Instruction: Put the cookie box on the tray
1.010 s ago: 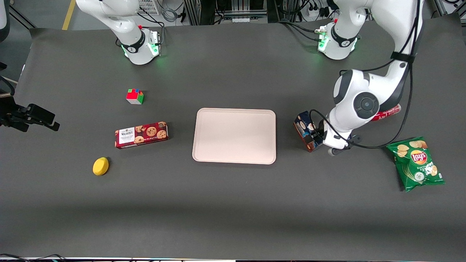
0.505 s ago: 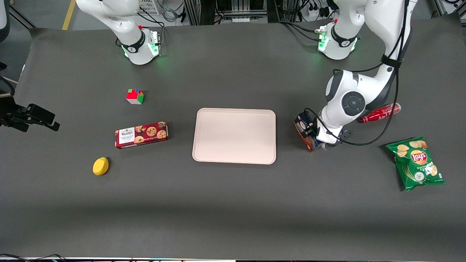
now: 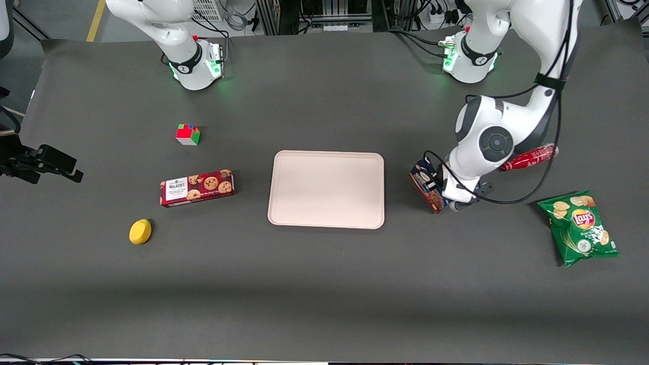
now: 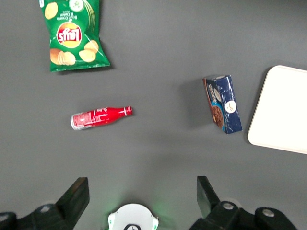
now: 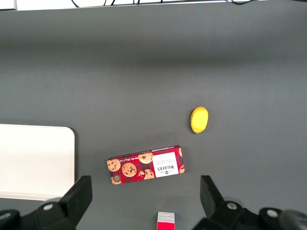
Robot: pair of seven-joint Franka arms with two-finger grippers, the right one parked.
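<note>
The cookie box, a small navy carton with brown cookie pictures, lies on the dark table beside the tray, toward the working arm's end. In the left wrist view the cookie box lies flat a short gap from the tray. My gripper hangs open high over the table with nothing between its fingers. In the front view the gripper and wrist overlap the box's edge and hide part of it.
A red bottle lies on its side near the arm, and a green chips bag lies nearer the front camera. Toward the parked arm's end are a red tartan box, a coloured cube and a yellow lemon-like object.
The arm's wrist has shifted sideways toward the cookie box over the last second, then barely moved. The box and tray stay where they were.
</note>
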